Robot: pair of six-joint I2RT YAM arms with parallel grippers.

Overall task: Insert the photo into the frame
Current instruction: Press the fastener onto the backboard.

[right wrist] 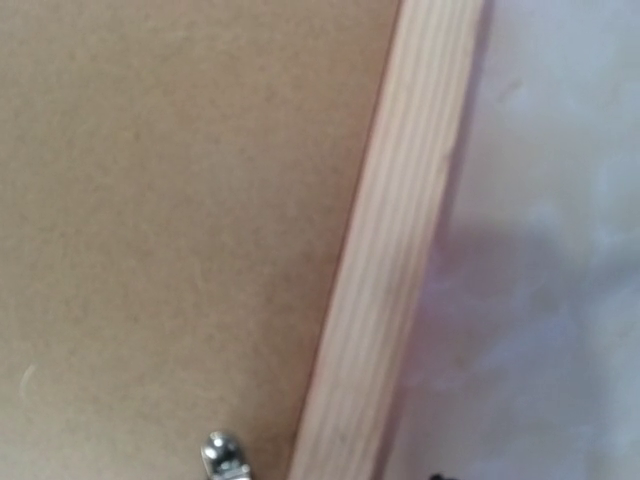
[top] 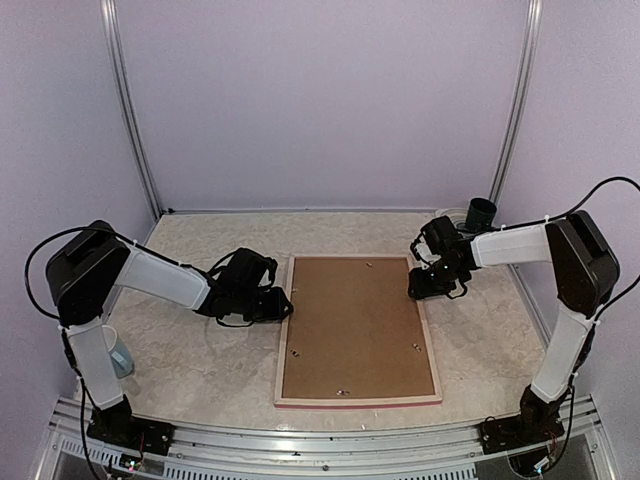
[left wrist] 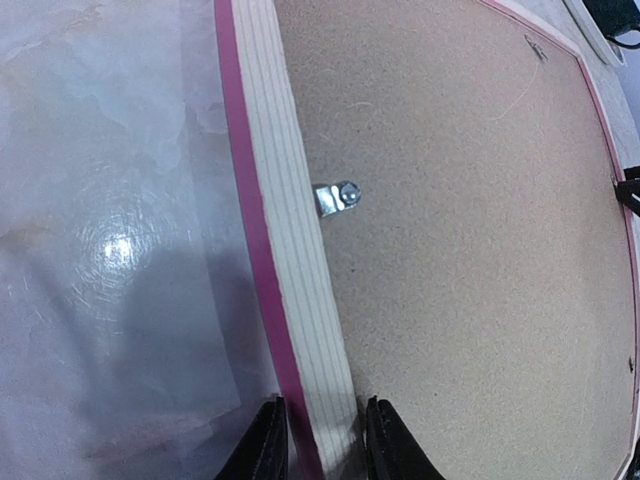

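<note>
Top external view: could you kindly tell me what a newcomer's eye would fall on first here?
The frame lying face down mid-table, its brown backing board up, dominates. The left gripper straddles the frame's left rail, and the right gripper sits at the far end of its right rail.

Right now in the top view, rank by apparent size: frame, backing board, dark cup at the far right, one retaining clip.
1. frame, the outer outline
2. backing board, set inside it, only slightly smaller
3. dark cup, farther from the camera but clearly smaller
4. retaining clip, tiny
</note>
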